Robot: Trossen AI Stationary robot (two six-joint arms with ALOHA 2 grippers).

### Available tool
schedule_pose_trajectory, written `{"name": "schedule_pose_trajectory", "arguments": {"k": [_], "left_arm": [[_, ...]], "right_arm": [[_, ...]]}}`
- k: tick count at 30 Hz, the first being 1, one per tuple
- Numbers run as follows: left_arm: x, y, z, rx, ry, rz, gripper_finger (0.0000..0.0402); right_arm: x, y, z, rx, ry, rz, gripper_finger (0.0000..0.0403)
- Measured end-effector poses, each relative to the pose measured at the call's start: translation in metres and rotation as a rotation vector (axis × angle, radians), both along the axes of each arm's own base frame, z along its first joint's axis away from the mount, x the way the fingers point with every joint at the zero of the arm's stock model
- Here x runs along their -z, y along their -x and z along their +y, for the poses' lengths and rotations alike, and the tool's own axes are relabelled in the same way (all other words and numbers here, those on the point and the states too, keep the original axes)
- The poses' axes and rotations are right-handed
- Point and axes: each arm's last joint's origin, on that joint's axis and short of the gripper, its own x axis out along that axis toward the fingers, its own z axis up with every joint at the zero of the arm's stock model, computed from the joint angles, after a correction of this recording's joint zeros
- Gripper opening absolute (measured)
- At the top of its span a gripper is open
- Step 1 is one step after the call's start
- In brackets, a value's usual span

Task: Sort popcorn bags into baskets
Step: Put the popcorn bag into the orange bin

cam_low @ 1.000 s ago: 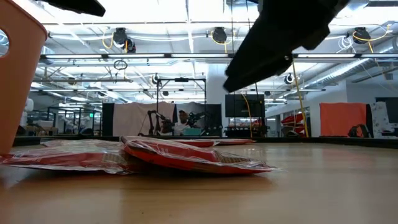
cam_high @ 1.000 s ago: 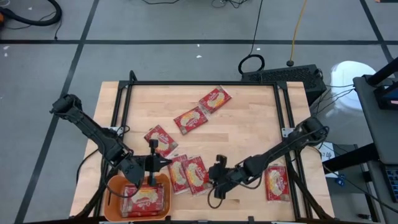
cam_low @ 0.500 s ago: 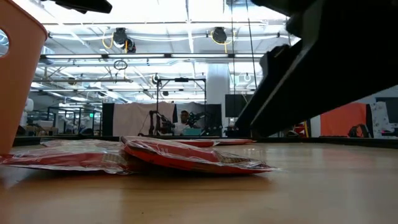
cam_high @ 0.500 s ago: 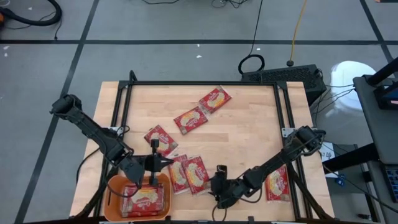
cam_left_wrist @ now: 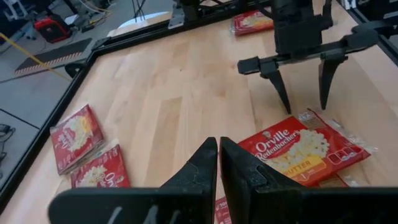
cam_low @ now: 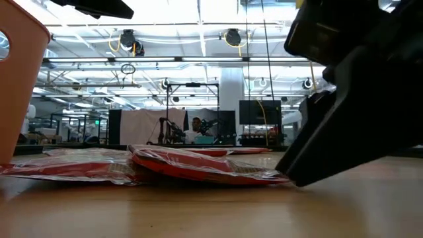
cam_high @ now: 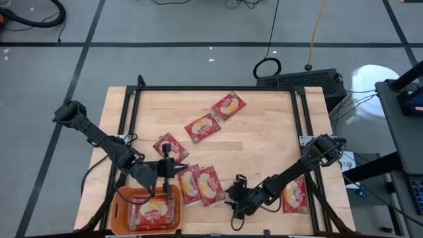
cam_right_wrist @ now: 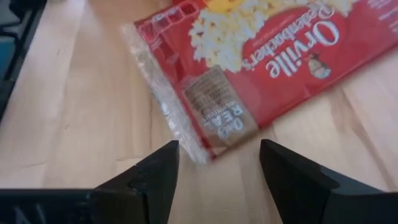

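Observation:
Red popcorn bags lie flat on the wooden table: two side by side near the front (cam_high: 210,185) (cam_high: 190,185), three farther back (cam_high: 170,149) (cam_high: 202,127) (cam_high: 229,106), one at the right (cam_high: 294,194). More lie in the orange basket (cam_high: 119,198). My right gripper (cam_high: 231,194) is open and low at the table. Its fingers stand on either side of the near corner (cam_right_wrist: 202,146) of the front bag (cam_left_wrist: 298,152). My left gripper (cam_left_wrist: 219,149) is shut and empty, above the basket's far rim (cam_high: 173,173).
A black frame (cam_high: 211,88) runs along the table's edges. The basket's orange wall (cam_low: 16,86) stands at the near left. Bare wood (cam_high: 264,139) lies between the far bags and the right rail. The room beyond the table shows lights and equipment.
My right gripper has come down toward the table's near edge and now sits at table height by the front bag's corner. My left gripper has shifted a little toward the table's right, over the basket's far rim. The bags have stayed where they were.

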Motion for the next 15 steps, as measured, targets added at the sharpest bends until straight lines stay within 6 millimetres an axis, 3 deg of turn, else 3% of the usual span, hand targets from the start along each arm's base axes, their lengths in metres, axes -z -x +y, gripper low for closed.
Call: {"name": "schedule_pose_trajectory", "arguments": {"k": [8, 15], "left_arm": [[0.000, -0.001, 0.001, -0.004, 0.001, 0.000, 0.0026], [0.000, 0.000, 0.001, -0.005, 0.002, 0.001, 0.0026]], "right_arm": [[0.020, -0.003, -0.002, 0.080, -0.001, -0.051, 0.0181], [0.023, -0.005, -0.005, 0.156, 0.066, -0.111, 0.0091]]}}
